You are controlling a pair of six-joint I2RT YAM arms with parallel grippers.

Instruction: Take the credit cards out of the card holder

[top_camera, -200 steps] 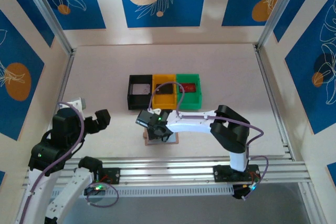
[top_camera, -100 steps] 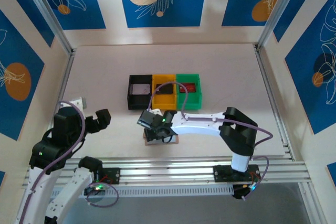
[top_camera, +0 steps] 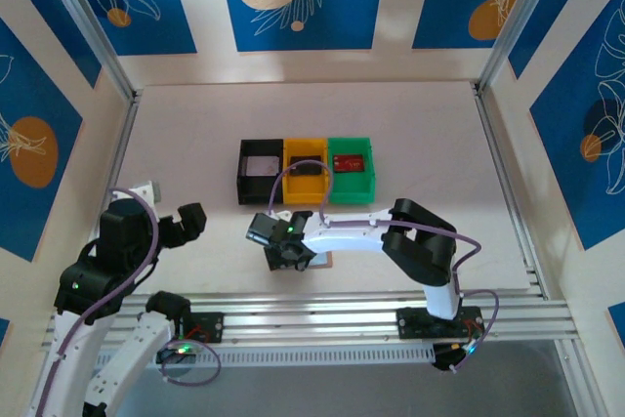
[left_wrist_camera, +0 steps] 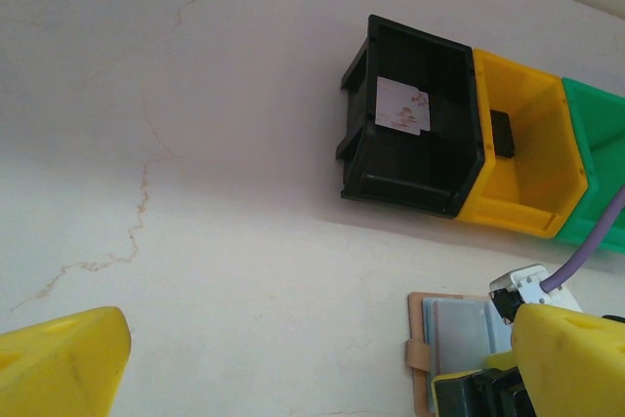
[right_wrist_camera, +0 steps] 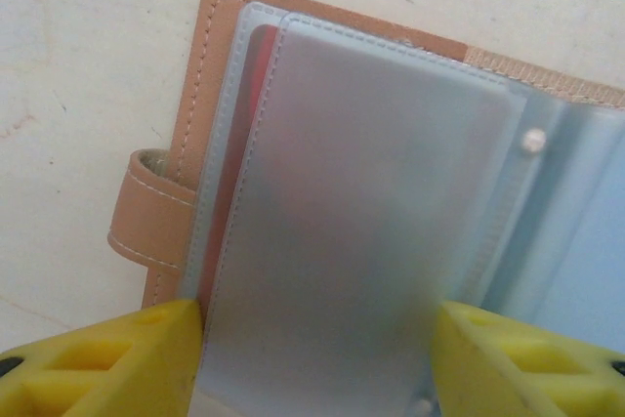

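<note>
Right hand (right_wrist_camera: 317, 344) spread apart astride the card holder (right_wrist_camera: 210, 56)—pinch the red card (right_wrist_camera: 244, 134) edge beside one finger, seemingly under the clear pocket (right_wrist_camera: 361, 212), and draw straight toward the wrist.

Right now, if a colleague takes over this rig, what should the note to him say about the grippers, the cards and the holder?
Left gripper: open, off to the side, holding nothing.
Right gripper: open, low over the open card holder, straddling a clear pocket.
Done: pale card in black bin, dark card in yellow bin, red card in green bin.
Left: a red edge shows in a pocket, probably one more card to pull out.
</note>
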